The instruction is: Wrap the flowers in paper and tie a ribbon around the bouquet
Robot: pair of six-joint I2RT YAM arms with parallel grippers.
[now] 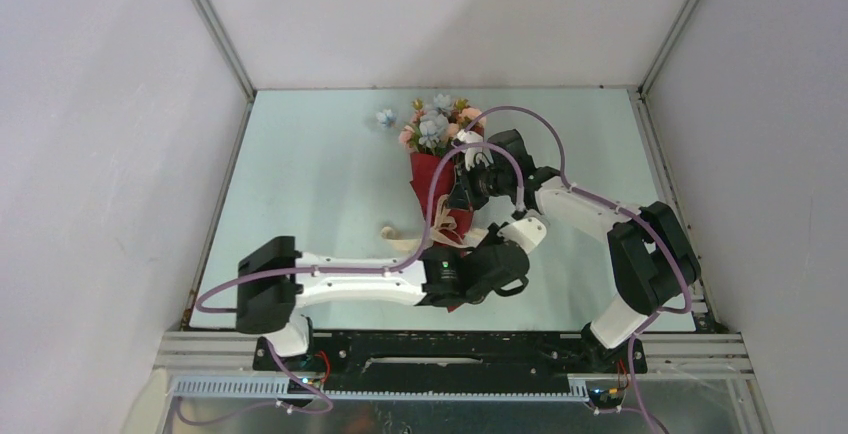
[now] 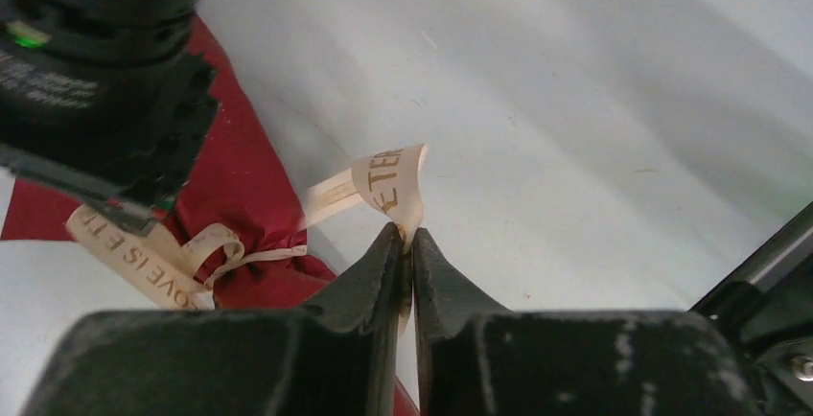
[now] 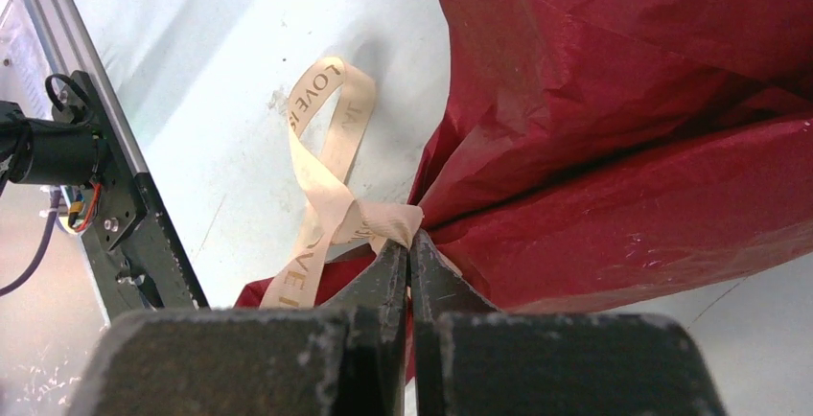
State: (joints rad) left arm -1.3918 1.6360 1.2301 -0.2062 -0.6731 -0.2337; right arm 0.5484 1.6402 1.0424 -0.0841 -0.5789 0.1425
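Lengthwise the paper [image 1: 425, 174] runs near-to-far, flowers [image 1: 434, 126] farthest; left pincer [image 2: 409, 241] and right pincer [image 3: 409, 243] clamp ribbon [image 3: 337, 217].

The left half of the tabletop [image 1: 300, 174] is lying open, apart from one loose blue flower head [image 1: 385, 117] sitting just left of the flowers. The middle is crowding up. The red paper [image 1: 432, 179] bundle is lying there, the right arm [image 1: 580, 204] is reaching over it from the right, and the left arm [image 1: 350, 282] is stretching across the near edge. Purple cables [image 1: 513, 108] are looping above the bundle. The ribbon [image 1: 400, 242] is trailing around the paper's narrow middle, beyond the left arm.
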